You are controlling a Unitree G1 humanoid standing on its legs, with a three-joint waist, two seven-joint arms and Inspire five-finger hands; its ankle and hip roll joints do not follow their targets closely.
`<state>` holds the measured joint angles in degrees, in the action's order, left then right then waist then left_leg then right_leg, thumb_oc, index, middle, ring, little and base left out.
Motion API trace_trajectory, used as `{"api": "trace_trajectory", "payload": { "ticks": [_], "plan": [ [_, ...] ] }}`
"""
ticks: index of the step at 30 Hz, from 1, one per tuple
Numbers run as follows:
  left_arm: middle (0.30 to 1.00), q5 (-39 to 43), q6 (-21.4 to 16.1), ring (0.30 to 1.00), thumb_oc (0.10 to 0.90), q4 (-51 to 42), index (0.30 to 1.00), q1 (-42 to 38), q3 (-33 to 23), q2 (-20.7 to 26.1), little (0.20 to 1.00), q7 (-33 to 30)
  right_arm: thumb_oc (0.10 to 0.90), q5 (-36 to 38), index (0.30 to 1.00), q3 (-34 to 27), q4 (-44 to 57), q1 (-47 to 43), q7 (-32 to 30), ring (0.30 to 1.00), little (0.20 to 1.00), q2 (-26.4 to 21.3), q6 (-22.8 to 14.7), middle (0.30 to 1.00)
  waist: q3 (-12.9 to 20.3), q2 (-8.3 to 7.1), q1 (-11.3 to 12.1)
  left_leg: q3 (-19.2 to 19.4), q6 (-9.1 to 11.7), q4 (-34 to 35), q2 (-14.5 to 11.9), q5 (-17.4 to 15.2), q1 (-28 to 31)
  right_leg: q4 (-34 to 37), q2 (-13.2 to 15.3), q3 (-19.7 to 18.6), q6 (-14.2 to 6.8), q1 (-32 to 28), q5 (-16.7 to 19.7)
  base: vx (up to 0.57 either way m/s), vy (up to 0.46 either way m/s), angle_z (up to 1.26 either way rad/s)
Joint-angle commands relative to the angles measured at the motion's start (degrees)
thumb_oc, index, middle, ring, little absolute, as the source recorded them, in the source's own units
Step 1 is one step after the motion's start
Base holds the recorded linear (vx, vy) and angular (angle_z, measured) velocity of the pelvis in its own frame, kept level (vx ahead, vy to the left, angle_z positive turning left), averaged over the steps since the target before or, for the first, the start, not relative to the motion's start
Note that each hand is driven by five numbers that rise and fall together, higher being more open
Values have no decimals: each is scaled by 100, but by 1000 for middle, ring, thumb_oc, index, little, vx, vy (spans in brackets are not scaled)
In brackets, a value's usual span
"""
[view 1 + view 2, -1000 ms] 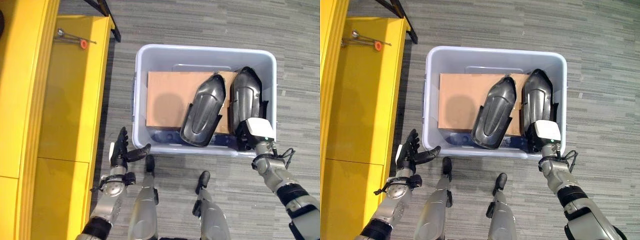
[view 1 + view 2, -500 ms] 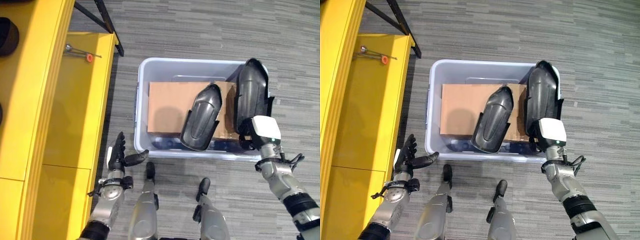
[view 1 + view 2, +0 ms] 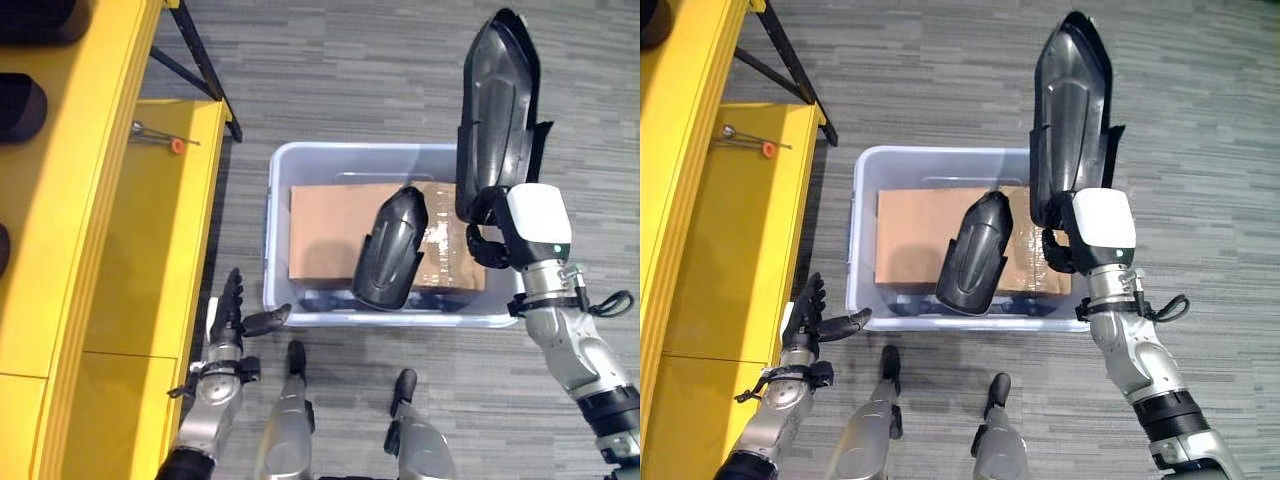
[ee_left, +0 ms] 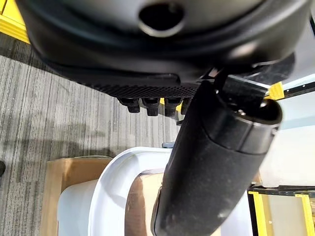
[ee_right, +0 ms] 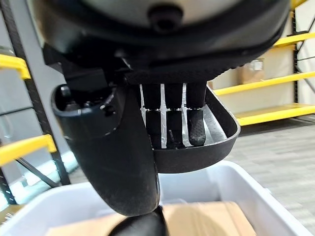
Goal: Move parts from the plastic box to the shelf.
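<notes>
Change: my right hand (image 3: 505, 228) has lifted the black part (image 3: 497, 110) out of the plastic box (image 3: 300, 165); the pick looks done, carry next.
Right fingers: clamped round the part's lower end.
Axis: long axis upright, tapered tip up, above the box's right end.
Second part (image 3: 390, 250): leaning on the cardboard (image 3: 325, 230).
Left hand (image 3: 228, 325): fingers apart, by the yellow shelf (image 3: 110, 230).

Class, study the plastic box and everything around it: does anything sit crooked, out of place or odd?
One thing: the black part left in the plastic box lies tilted, propped across the edge of the cardboard box rather than flat. The right hand grips the other black part upright above the box. Nothing looks spilled or damaged.
</notes>
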<state>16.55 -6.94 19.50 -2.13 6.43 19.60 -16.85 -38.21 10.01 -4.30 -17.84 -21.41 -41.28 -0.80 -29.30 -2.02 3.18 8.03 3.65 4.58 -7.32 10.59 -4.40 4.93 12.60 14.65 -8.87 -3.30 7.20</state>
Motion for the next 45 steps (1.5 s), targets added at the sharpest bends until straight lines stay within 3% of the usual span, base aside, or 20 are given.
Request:
{"api": "trace_trajectory", "payload": {
  "ticks": [1,9,15,19,20,22,24,25,26,27,29,30,31,33,34,37,40,45],
  "plan": [
    [1000,-256,-299,1000,900,-197,1000,118,3,150,1000,41,400,51,300,-151,444,-507,-379,300,300,-264,-370,300,1253,-122,-15,161,290,42,-314,-924,738,-544,257,-166,26,77,-391,40,-35,-9],
    [1000,-201,-284,1000,900,-229,1000,326,17,130,1000,171,400,513,300,333,545,-948,-45,300,300,-48,-595,300,1465,-5,-17,172,333,42,-465,-896,971,-685,86,-212,147,-97,-636,19,-64,-4],
    [1000,-43,-291,1000,900,-236,1000,535,-18,51,1000,240,400,716,300,727,555,-1338,170,300,300,2,-732,300,1503,161,40,28,424,42,-705,-683,978,-944,-184,-137,349,-112,-963,-27,-143,-1],
    [1000,74,-304,1000,900,-199,1000,666,-22,-14,1000,272,400,815,300,1025,479,-1724,233,300,300,-21,-821,300,1376,261,164,-181,506,42,-926,-367,865,-1248,-421,-27,548,-4,-1216,-95,-216,13],
    [1000,125,-308,1000,900,-193,1000,736,-23,-33,1000,278,400,863,300,1168,465,-1954,247,300,300,-59,-843,300,1276,305,308,-356,572,42,-1009,-112,720,-1239,-535,53,633,33,-1233,-94,-164,21],
    [1000,140,-299,1000,900,-175,1000,732,-21,-44,1000,279,400,894,300,1208,412,-2059,213,300,300,-90,-863,300,1214,350,334,-509,651,42,-1058,90,550,-1216,-606,166,686,71,-1234,-153,-187,32],
    [1000,172,-298,1000,900,-130,1000,693,12,-44,1000,297,400,903,300,1218,409,-2155,167,300,300,-185,-872,300,1091,402,425,-713,777,42,-1089,449,182,-1260,-622,411,743,207,-1258,-242,-179,63],
    [1000,174,-296,1000,900,-3,1000,568,67,-58,1000,284,400,888,300,1170,414,-2159,141,300,300,-293,-838,300,1048,389,382,-536,716,42,-1044,693,-154,-1218,-519,716,781,313,-1211,-256,-153,110],
    [1000,181,-311,1000,900,47,1000,479,98,-55,1000,268,400,848,300,1135,428,-2112,126,300,300,-347,-817,300,1019,332,346,-239,612,-41,-983,654,-152,-1150,-447,828,779,328,-1158,-187,-109,140],
    [1000,181,-312,1000,900,47,1000,478,98,-54,1000,268,400,848,300,1134,429,-2111,126,300,300,-347,-817,300,1018,331,347,-238,611,-41,-982,654,-150,-1150,-446,827,778,327,-1158,-135,-96,116],
    [1000,179,-352,1000,900,38,1000,370,109,-63,1000,258,400,798,300,1063,526,-2000,80,300,300,-413,-807,300,1046,205,265,69,523,-815,-905,68,-106,-1001,-345,970,769,337,-1111,-120,-207,93],
    [1000,188,-365,1000,900,45,1000,289,136,-71,1000,267,400,771,300,1036,619,-1914,79,300,300,-442,-814,300,1082,132,263,184,422,-1649,-838,-561,-53,-855,-295,1142,806,285,-1028,-144,-225,125],
    [1000,218,-366,1000,900,37,1000,175,148,-96,1000,247,400,783,300,968,633,-1828,89,300,300,-454,-806,300,1095,116,206,362,363,-2375,-948,-797,64,-843,-283,1400,876,229,-1029,-129,-115,141],
    [1000,215,-368,1000,900,60,1000,104,167,-108,1000,254,400,797,300,956,630,-1780,108,300,300,-448,-792,300,1128,111,180,407,355,-2485,-969,-872,174,-861,-264,1515,892,231,-1039,-31,90,150],
    [1000,142,-340,1000,900,100,1000,64,218,-142,1000,312,400,874,300,677,734,-1373,244,300,300,-446,-778,300,1288,208,-3,609,322,-1455,-753,-1337,864,-985,-123,1760,667,209,-893,16,279,136],
    [1000,-21,-280,1000,900,119,1000,91,264,-143,1000,408,400,921,300,451,833,-981,340,300,300,-359,-780,300,1408,268,2,587,296,-531,-584,-1300,1182,-1192,85,1827,500,269,-721,32,255,119],
    [1000,-125,-278,1000,900,14,1000,164,260,-74,1000,507,400,897,300,334,845,-729,471,300,300,-296,-758,300,1462,301,73,533,230,4,-344,-1230,1403,-1361,386,1955,308,288,-524,3,293,25],
    [1000,-270,-286,1000,900,-75,1000,388,49,19,1000,533,400,800,300,367,677,-622,612,300,300,-161,-692,300,1484,255,319,220,21,42,91,-1428,1322,-1397,882,2250,10,119,-168,-34,234,43]
  ]
}}
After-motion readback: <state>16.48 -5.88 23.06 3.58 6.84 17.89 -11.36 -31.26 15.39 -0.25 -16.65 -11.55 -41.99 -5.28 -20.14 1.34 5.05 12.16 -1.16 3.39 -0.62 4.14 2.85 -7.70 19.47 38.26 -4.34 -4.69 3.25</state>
